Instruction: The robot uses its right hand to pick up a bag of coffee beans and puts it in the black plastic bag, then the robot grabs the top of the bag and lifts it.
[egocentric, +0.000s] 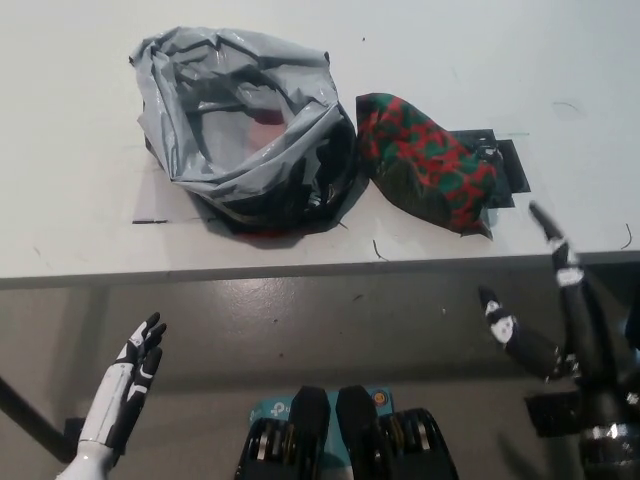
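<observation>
My black right hand hangs empty, fingers spread wide, just off the near edge of the white worktop. Ahead and slightly to its left lies the red and green coffee bag, touching the open grey and black plastic bag further left. My white left hand rests low, fingers loosely apart.

My workplace reads as a laboratory or test bench rather than a home; I stand at a plain white table with a scuffed, pen-marked top; black tape marks fix set positions on it; beneath its edge lies a bare grey floor; nothing domestic surrounds the bench.
</observation>
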